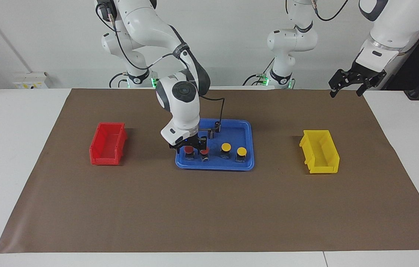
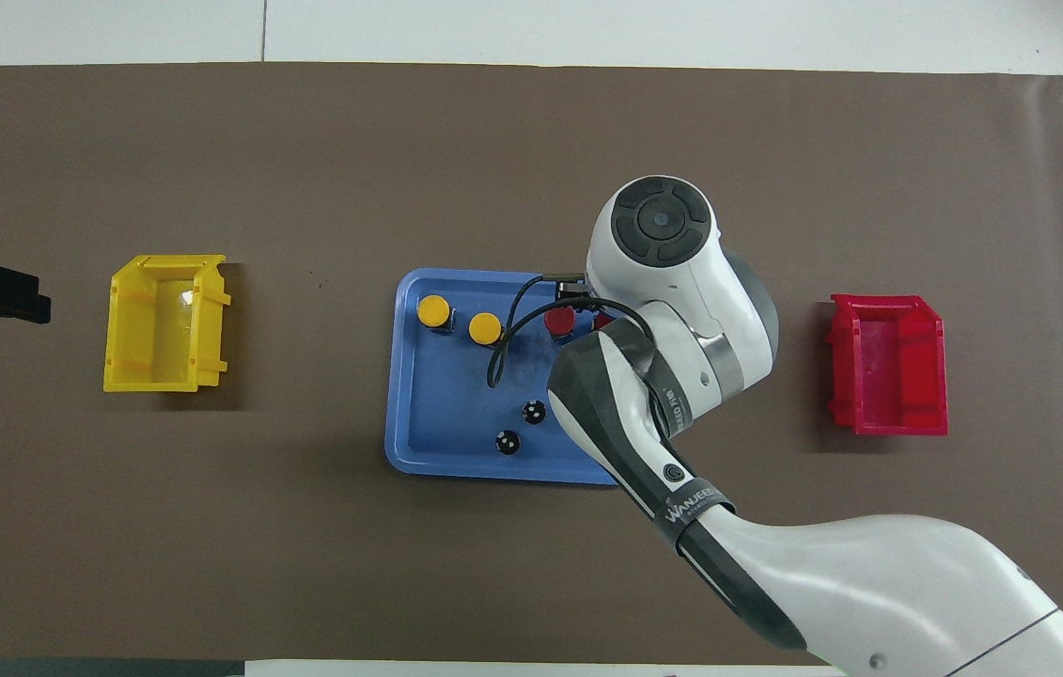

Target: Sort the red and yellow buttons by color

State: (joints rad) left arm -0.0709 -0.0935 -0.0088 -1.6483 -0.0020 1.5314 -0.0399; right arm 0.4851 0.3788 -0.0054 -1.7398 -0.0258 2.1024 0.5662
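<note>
Four buttons in a row in the blue tray: red buttons, yellow buttons. Right pincer is down around the end red one; grip still mostly open, closing. Left pincer waits open over table edge.

On the blue tray stand 4 buttons on dark bases — 2 red-capped buttons, 2 yellow-capped buttons — plus 2 black cylinders. Either side of the tray sit a red bin and a yellow bin on a plain brown mat — white table, white arms.
</note>
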